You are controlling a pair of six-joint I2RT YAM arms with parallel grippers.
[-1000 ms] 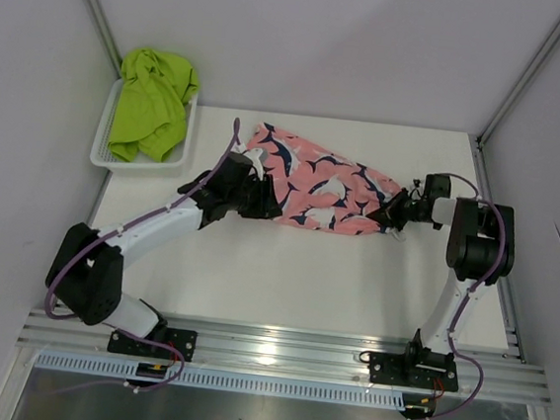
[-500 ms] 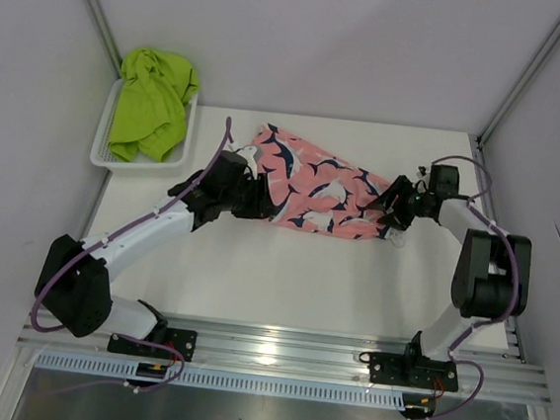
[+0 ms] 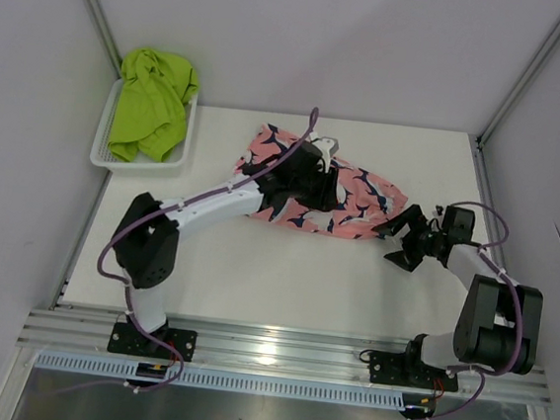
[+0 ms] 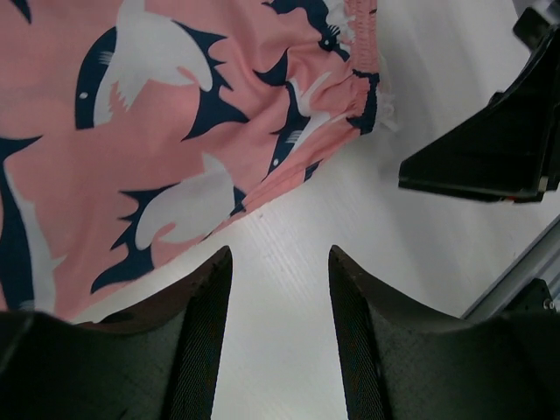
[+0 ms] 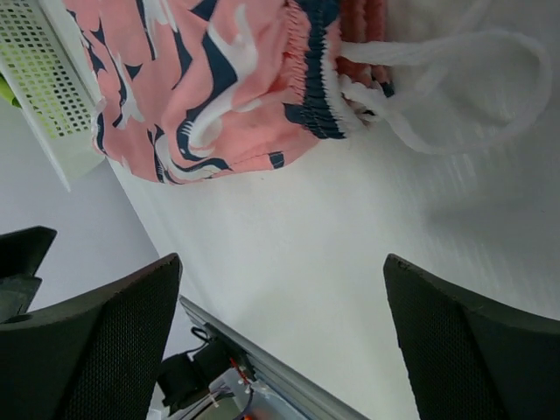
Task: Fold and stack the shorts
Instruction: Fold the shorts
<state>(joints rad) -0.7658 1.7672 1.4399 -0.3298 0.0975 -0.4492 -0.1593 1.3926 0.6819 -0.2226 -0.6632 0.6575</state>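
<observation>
Since we looked a second ago, change: the right claw has let go of the pink shorts. It was pinched shut on the end farthest from the basket; now it is spread wide, empty, and backed off still farther from the basket.
Left claw: partly parted, with bare tabletop showing between its fingers and nothing gripped that we can see. Its arm has swung off the basket-side end of the pink shorts and now reaches across them.
Pink shorts: lying on the tabletop beside the basket but apart from it, at roughly the same length as before. The waistband and white drawstring lie loose at the end away from the basket.
Green shorts: heaped in the basket, as they were.
Meaning: we judge that a stretching or smoothing step is over and the fold itself is not yet made, since neither claw holds cloth.
Next: we expect a fresh grasp on an edge of the pink shorts, to carry it over; the green shorts come later.
Risk: the drawstring loop could snag a finger.
</observation>
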